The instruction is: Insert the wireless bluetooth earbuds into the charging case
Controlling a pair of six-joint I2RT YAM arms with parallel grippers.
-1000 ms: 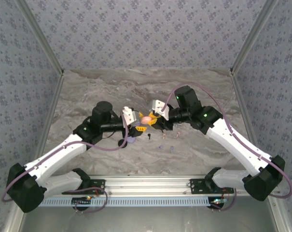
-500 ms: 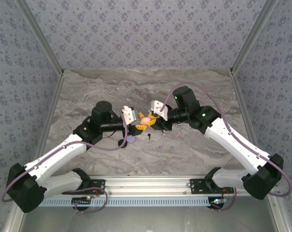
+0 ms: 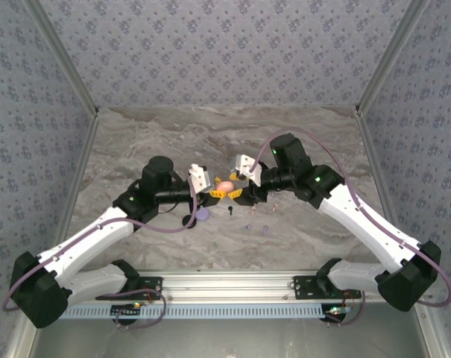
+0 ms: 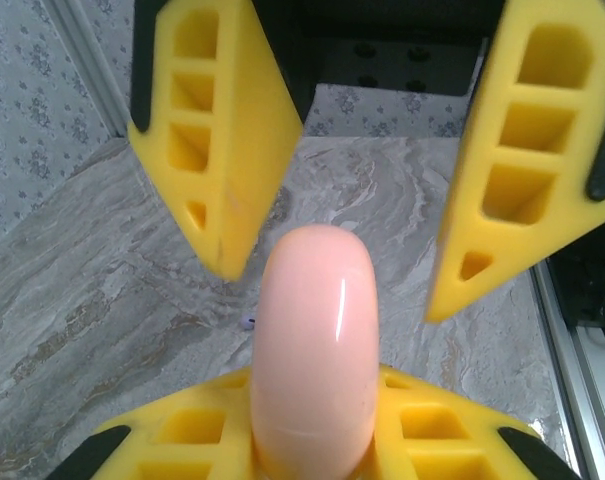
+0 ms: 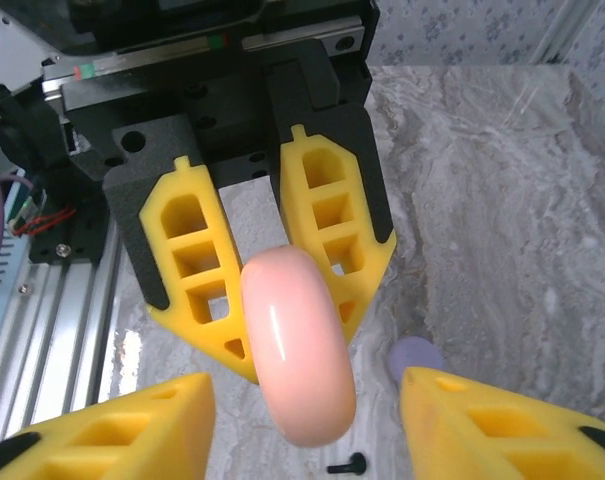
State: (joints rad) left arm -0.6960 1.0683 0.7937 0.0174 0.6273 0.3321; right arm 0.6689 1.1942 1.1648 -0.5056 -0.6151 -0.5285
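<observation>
We see a pink case (image 4: 314, 350) of smooth, glossy plastic, with a thin white glint down its side. The yellow fingers (image 4: 257, 120) are matt plastic, faintly grainy and pierced by open cells, set on matt black mounts (image 5: 232, 120). The table (image 3: 150, 134) looks like grey veined marble, smooth with a soft sheen. The walls (image 3: 210, 52) are matt with a small printed flower pattern; we cannot tell paper from cloth. The arms (image 3: 91, 235) have smooth white shells. The near rail (image 3: 232, 282) is bare ribbed metal.

A lab robot cell: patterned panel walls (image 3: 225, 52) enclose a marbled bench (image 3: 210, 127) edged by an aluminium mounting rail (image 3: 225, 282).
</observation>
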